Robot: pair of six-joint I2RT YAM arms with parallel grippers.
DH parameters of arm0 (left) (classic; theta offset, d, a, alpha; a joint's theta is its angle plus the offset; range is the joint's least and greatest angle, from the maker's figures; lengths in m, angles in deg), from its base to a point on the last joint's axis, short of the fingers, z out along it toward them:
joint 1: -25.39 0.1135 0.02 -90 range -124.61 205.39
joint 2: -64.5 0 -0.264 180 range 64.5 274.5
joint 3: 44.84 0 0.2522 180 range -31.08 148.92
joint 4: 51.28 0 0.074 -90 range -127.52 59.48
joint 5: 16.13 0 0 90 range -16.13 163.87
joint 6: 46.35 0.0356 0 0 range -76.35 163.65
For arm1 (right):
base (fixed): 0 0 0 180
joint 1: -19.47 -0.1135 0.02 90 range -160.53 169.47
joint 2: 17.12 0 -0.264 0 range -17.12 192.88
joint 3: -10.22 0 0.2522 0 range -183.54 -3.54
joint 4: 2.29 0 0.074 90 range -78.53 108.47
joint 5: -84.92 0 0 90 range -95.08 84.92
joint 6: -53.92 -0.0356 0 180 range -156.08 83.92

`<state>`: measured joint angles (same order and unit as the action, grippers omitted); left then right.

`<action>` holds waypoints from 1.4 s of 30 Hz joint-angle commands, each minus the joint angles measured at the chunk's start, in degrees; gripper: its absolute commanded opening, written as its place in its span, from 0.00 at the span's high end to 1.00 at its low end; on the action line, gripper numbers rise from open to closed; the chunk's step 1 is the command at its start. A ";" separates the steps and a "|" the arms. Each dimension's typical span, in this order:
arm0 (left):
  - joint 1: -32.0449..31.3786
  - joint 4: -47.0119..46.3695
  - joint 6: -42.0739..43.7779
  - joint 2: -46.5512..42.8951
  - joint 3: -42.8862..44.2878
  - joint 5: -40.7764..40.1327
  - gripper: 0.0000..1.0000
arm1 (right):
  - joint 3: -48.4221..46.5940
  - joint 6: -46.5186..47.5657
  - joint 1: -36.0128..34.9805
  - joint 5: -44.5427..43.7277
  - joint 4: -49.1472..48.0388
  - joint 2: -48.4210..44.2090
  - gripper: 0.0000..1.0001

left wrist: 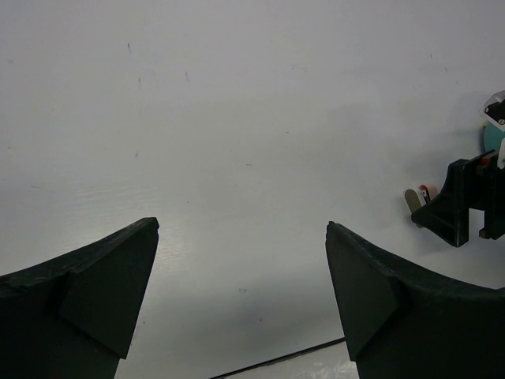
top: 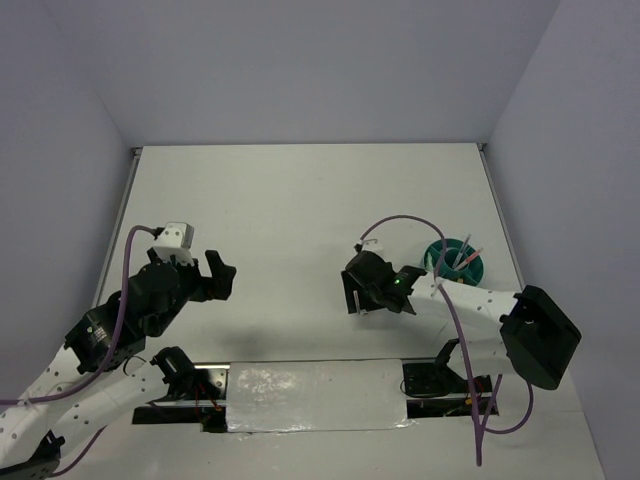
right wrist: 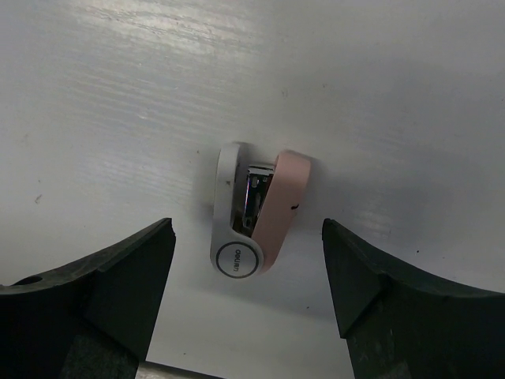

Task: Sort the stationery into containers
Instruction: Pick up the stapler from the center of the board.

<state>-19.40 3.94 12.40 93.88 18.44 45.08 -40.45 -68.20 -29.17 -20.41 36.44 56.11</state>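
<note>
The pink-white mini stapler (right wrist: 252, 217) lies on its side on the white table, directly between my right gripper's (right wrist: 248, 225) open jaws, with a gap on both sides. In the top view the right gripper (top: 357, 290) hangs over that spot and hides the stapler. The round teal cup (top: 455, 263) stands just right of it, with thin pens (top: 467, 250) sticking out. My left gripper (top: 226, 275) is open and empty over bare table at the left. In the left wrist view (left wrist: 242, 237) the stapler's end (left wrist: 418, 197) and the cup's edge (left wrist: 495, 136) show at the far right.
A shiny foil-like strip (top: 310, 395) lies along the table's near edge between the arm bases. Purple cables (top: 400, 222) loop over the right arm. Grey walls close the table on three sides.
</note>
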 commanded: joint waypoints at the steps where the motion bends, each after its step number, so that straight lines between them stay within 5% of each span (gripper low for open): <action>1: 0.32 -3.04 1.63 -0.47 0.84 0.67 0.01 | 0.52 -1.02 -0.75 -0.14 -0.71 0.33 0.18; 21: 0.24 -3.22 1.71 -1.44 0.67 1.29 0.01 | -0.01 -1.10 -2.42 0.22 -1.24 3.49 0.29; 28: 0.32 -3.39 1.89 -1.26 0.58 1.81 0.01 | 0.87 -0.23 -2.42 0.13 -4.57 4.12 0.58; 30: 0.32 -3.57 1.89 -1.17 0.49 2.08 0.01 | 1.57 1.35 -2.33 0.65 -5.72 2.36 0.81; 31: 0.24 -3.57 1.89 -1.17 0.58 2.08 0.01 | 2.36 1.44 -2.42 0.74 -7.12 1.48 1.00; 42: 0.32 -4.45 2.50 -2.05 0.14 4.01 0.01 | 8.95 12.59 -2.42 4.33 -16.27 -26.88 1.00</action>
<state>-19.36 2.34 13.60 92.31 18.41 47.74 -32.01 -61.66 -31.14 -18.86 25.99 34.65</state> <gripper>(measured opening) 0.993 0.455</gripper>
